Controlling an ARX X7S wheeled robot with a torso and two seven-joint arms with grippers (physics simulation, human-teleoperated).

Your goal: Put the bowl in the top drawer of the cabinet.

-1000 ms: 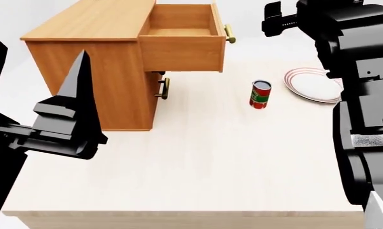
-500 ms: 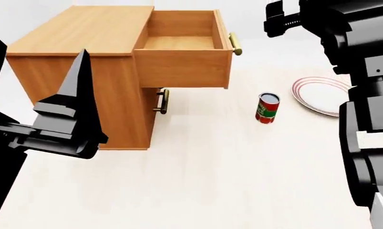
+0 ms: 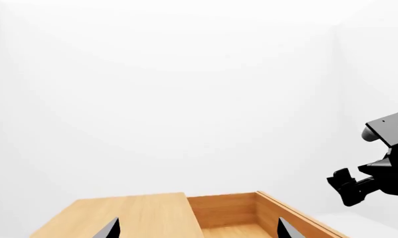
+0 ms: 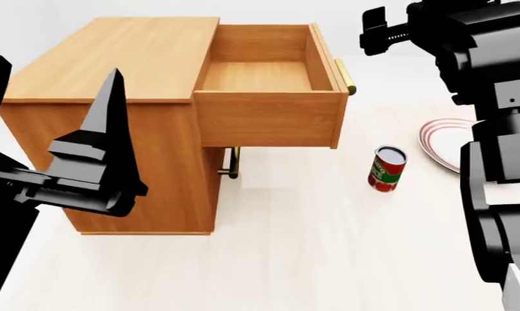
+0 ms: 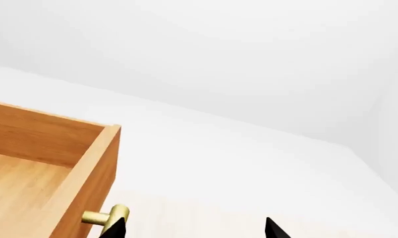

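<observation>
The bowl shows in no view. The cabinet (image 4: 113, 58) stands ahead on the left, its top drawer (image 4: 269, 123) pulled out and empty, brass handle (image 4: 344, 76) on its front. My left gripper (image 4: 52, 71) hangs open near the cabinet's left front; in the left wrist view it (image 3: 199, 231) holds nothing and faces the cabinet top (image 3: 133, 215) and the drawer (image 3: 228, 218). My right gripper (image 4: 383, 31) hovers beyond the drawer's handle end. In the right wrist view it (image 5: 193, 231) is open and empty beside the drawer (image 5: 46, 158) and its handle (image 5: 106, 217).
A red can (image 4: 386, 168) stands upright on the pale table (image 4: 329, 246) right of the drawer. A flat white plate with red rim rings (image 4: 445, 142) lies farther right, partly behind my right arm. The lower drawer's brass handle (image 4: 234, 162) sits under the open drawer.
The head view has shifted: cabinet, drawer, can and plate now appear lower, larger and farther right. Both arms keep their places in the view, grippers still open.
</observation>
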